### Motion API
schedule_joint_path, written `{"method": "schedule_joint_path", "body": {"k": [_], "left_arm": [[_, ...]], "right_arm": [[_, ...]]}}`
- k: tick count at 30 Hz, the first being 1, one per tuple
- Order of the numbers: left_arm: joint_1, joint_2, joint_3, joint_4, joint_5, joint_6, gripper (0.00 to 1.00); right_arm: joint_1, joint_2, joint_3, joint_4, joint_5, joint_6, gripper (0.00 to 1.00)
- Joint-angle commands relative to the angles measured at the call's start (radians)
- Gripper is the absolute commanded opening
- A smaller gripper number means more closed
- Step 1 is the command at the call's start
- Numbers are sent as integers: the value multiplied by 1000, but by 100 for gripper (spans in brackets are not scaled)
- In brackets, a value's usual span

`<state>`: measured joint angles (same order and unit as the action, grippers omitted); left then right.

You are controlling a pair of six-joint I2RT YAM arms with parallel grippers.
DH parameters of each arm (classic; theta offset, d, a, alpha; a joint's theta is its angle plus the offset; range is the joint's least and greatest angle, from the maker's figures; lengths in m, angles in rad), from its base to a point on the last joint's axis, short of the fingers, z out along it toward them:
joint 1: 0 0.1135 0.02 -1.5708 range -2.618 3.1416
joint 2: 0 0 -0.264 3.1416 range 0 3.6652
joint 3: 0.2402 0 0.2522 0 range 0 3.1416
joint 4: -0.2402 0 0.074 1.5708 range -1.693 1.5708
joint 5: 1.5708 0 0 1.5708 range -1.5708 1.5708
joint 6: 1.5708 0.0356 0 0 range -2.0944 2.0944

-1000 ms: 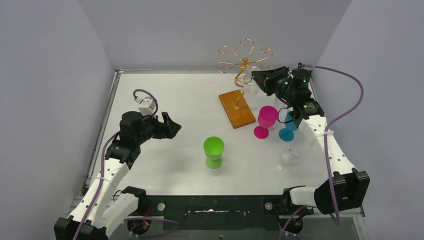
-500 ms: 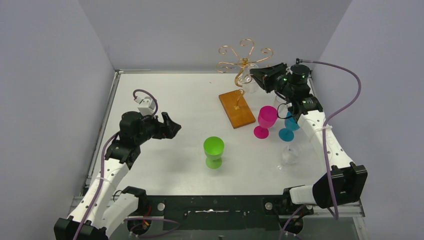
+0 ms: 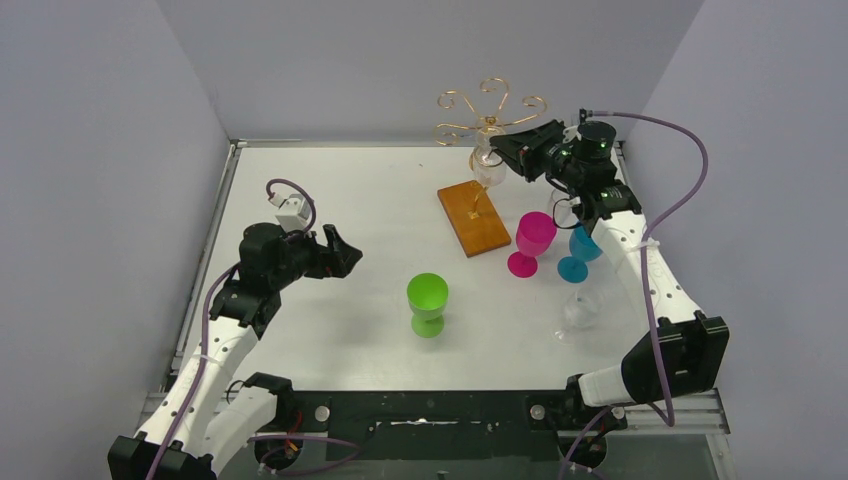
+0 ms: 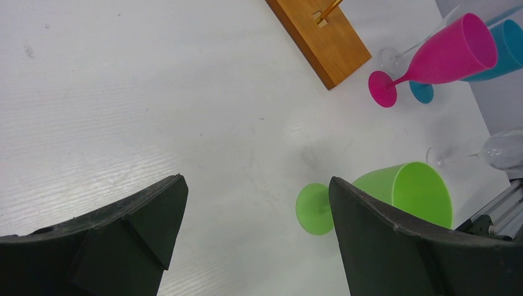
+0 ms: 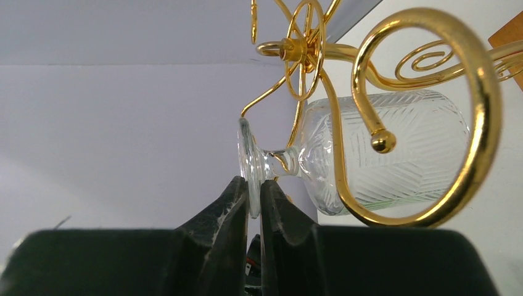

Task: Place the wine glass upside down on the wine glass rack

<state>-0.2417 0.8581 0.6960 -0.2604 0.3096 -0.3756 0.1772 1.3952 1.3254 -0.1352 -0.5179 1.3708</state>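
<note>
The wine glass [image 5: 401, 154] is clear with a ribbed bowl, and my right gripper [image 5: 254, 191] is shut on the rim of its foot. In the top view the wine glass [image 3: 488, 165] hangs foot up and bowl down, just under the curled gold arms of the wine glass rack [image 3: 490, 110]. The right gripper [image 3: 503, 148] holds it from the right. In the right wrist view a spiral arm of the rack [image 5: 481, 111] crosses in front of the bowl, and a thin wire runs by the stem. The rack's wooden base [image 3: 473, 218] lies below. My left gripper [image 3: 345, 255] stands open over bare table, holding nothing.
A green glass [image 3: 427, 300] stands mid-table, just right of the left gripper [image 4: 256, 185]. A pink glass [image 3: 533, 240], a blue glass [image 3: 578, 255] and another clear glass [image 3: 580, 308] stand under the right arm. Grey walls close in the table on three sides.
My right gripper has carried the wine glass a little left, under the rack's curled arms. The left arm has not moved.
</note>
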Motion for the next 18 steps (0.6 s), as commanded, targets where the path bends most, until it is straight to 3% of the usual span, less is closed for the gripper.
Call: {"method": "schedule_joint_path", "body": {"k": [1, 18], "left_arm": [[-5, -12, 5, 27, -8, 23, 86], [-6, -14, 6, 23, -20, 26, 86]], "right_arm": [[0, -23, 79, 128, -62, -23, 0], [13, 0, 142, 55, -107, -73, 0]]}}
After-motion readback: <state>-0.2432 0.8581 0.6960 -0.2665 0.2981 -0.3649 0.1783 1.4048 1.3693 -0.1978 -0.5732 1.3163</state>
